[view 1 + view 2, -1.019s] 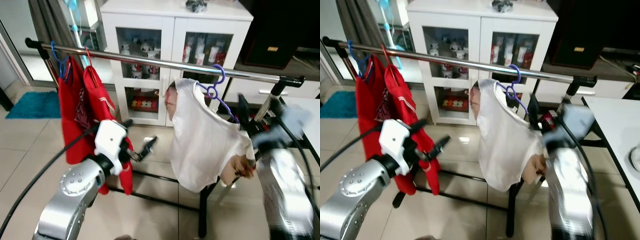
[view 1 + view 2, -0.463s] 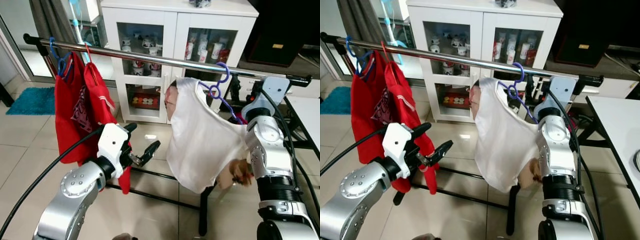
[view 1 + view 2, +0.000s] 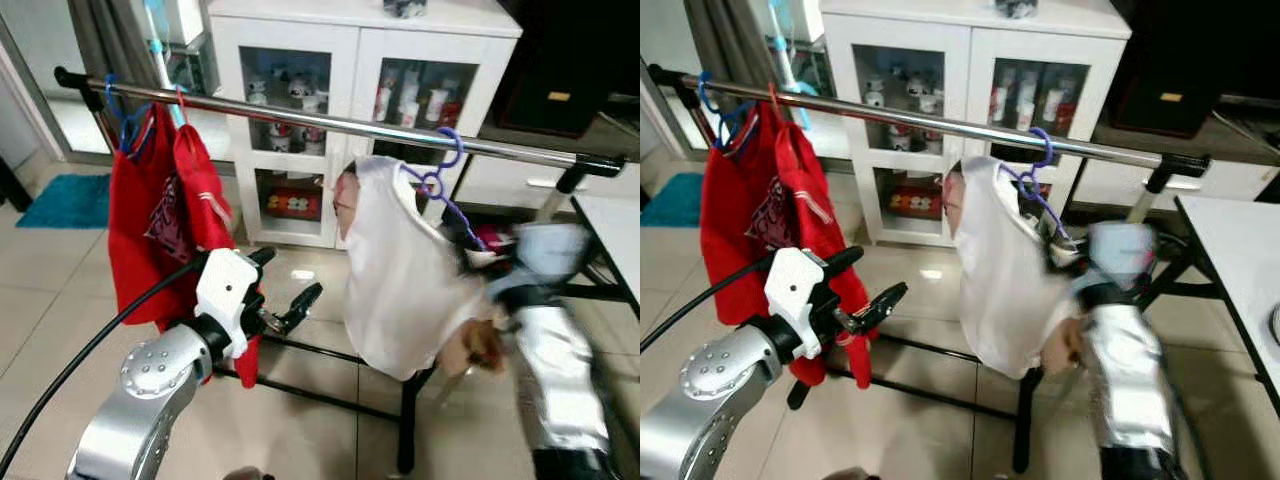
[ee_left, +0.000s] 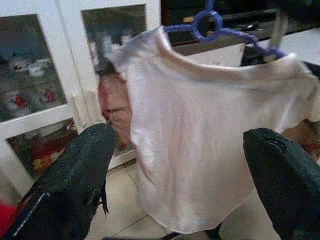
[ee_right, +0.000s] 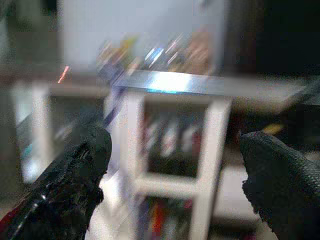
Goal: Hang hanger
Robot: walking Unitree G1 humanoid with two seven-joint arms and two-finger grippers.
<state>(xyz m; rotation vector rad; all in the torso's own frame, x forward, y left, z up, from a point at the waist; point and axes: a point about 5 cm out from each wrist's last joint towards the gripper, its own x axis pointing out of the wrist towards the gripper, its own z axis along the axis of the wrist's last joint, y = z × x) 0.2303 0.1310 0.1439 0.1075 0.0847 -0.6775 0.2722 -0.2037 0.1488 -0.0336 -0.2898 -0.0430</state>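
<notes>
A purple hanger (image 3: 441,176) carrying a white shirt (image 3: 400,285) has its hook over the metal rail (image 3: 300,121) towards the rail's right end. In the left wrist view the white shirt (image 4: 200,145) hangs straight ahead between the fingers. My left gripper (image 3: 294,272) is open, held low and to the left of the shirt, apart from it. My right gripper (image 5: 170,150) is open with nothing between its fingers, facing the blurred rail (image 5: 200,85). The right arm (image 3: 545,300) is blurred, just right of the shirt's lower edge.
Red garments (image 3: 160,220) hang on a blue and a red hanger at the rail's left end. Behind the rack stands a white glass-door cabinet (image 3: 340,40). A white table (image 3: 618,225) is at the right and a blue mat (image 3: 60,200) at the left. The rack's base bar (image 3: 310,395) crosses the floor.
My right arm has dropped from up beside the rail to lower by the shirt and is blurred by motion. The left arm has barely moved. The hanger stays on the rail.
</notes>
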